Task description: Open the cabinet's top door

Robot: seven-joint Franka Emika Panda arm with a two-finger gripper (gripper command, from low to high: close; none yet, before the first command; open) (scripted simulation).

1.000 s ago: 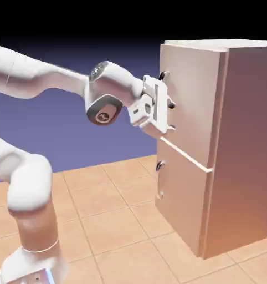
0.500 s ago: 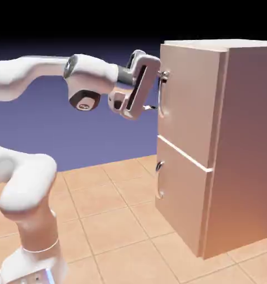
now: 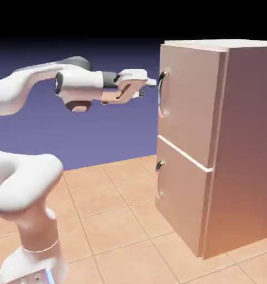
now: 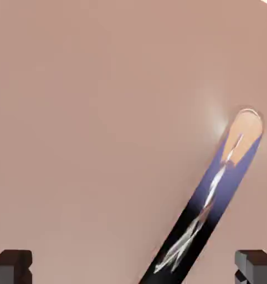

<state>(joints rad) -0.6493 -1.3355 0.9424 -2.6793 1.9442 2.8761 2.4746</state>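
Exterior view: the gripper [image 3: 148, 88] points roughly level toward the cabinet [image 3: 244, 150], which stands upright ahead of it. Fingers apart, nothing clamped between them. One fingertip shows higher than the other and reaches nearer the cabinet front; the lower one is dark against the backdrop [image 3: 116, 133].

The top door [image 3: 191, 100] is directly ahead of the tool and lies closed against the cabinet body. Its curved metal handle [image 3: 160, 94] runs up and down just beyond the fingertips, near the door's edge on the exterior view's left. I see a small gap between the upper fingertip and this handle; no contact seen. The handle's upper end sits a little above the tool's height, its lower end below.

Lower door [image 3: 183, 194]: beneath the tool's level, also closed. Its own curved handle [image 3: 158, 179] is well below the fingers. A bright seam [image 3: 185, 153] separates the two doors. Behind the gripper, the white arm [image 3: 80, 86] extends back to the exterior view's left. The tiled floor [image 3: 108, 227] lies well below the tool.

Hand view: the two grey fingertips are at the bottom corners, widely parted. The pinkish-tan door surface fills most of the field before them. The shiny handle bar slants from the right side down to the bottom edge, where it passes out of the picture between the two tips, touching neither within the visible part. Its surface mirrors blue, black and pale tan.
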